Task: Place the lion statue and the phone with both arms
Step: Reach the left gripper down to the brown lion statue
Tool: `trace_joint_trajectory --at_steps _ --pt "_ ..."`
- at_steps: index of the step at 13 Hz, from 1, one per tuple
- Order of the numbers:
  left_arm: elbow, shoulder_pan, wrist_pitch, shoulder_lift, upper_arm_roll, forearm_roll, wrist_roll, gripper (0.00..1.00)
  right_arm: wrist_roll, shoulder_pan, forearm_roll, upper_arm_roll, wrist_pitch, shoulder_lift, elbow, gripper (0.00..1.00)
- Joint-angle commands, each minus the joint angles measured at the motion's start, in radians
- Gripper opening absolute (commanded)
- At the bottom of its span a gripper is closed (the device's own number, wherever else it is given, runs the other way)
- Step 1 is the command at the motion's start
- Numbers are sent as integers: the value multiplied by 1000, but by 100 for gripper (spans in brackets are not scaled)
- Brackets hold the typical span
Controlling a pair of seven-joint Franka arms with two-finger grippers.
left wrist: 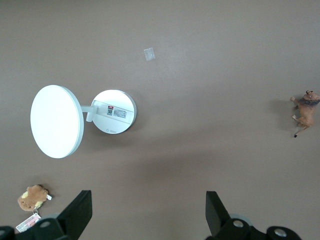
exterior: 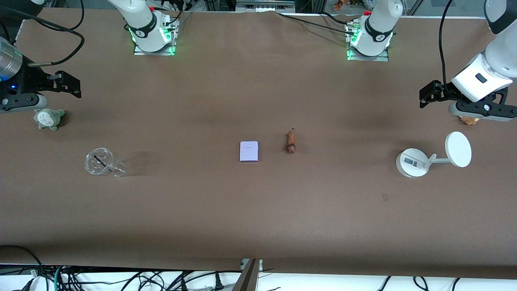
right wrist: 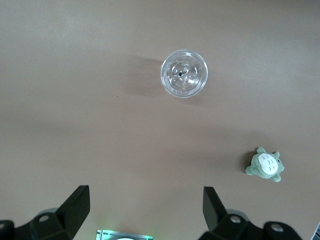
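The pale-lavender phone (exterior: 249,151) lies flat at the middle of the table. The small reddish-brown lion statue (exterior: 291,141) lies beside it, toward the left arm's end, and also shows in the left wrist view (left wrist: 306,111). My left gripper (exterior: 429,93) hangs open and empty over the left arm's end of the table, its jaws wide apart in the left wrist view (left wrist: 148,215). My right gripper (exterior: 66,84) hangs open and empty over the right arm's end, its jaws wide apart in the right wrist view (right wrist: 145,210). Neither gripper is close to the phone or the lion.
A white round-based stand (exterior: 420,161) (left wrist: 82,117) and a brown plush with a tag (exterior: 468,119) (left wrist: 33,197) sit under the left gripper's area. A clear plastic cup (exterior: 103,163) (right wrist: 183,73) and a grey-green plush (exterior: 49,119) (right wrist: 265,165) sit near the right gripper.
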Motion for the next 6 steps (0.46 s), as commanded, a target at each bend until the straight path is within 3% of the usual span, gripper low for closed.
trace_joint_trajectory --at_steps 1,6 --pt "18 -1 -19 4 1 -10 9 100 -7 0 -6 -1 -19 -3 13 100" --pt "18 1 -19 6 4 -19 6 100 28 2 -7 -1 -15 1 13 100"
